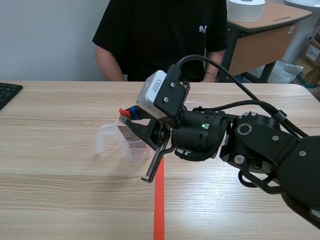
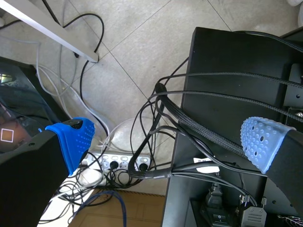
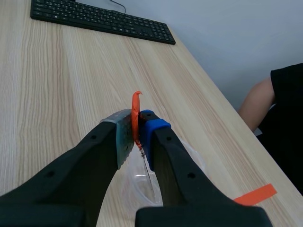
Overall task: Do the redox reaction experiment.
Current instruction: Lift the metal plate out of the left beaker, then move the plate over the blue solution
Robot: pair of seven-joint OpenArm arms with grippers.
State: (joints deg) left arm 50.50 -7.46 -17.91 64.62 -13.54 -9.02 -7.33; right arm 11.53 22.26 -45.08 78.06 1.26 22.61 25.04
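My right gripper [image 3: 137, 135] is clenching a thin orange-red piece [image 3: 136, 106] just above the clear plastic beaker with a handle [image 1: 111, 137], which is standing on the light wooden table [image 1: 60, 170]. My left gripper [image 2: 165, 142] is hanging released over black cables [image 2: 180, 113]. The person's black shirt [image 1: 150, 35] is showing white letters "O.P".

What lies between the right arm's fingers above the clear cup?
A thin orange-red strip, pinched by the fingers of the right gripper over the clear cup; the right wrist view shows it.
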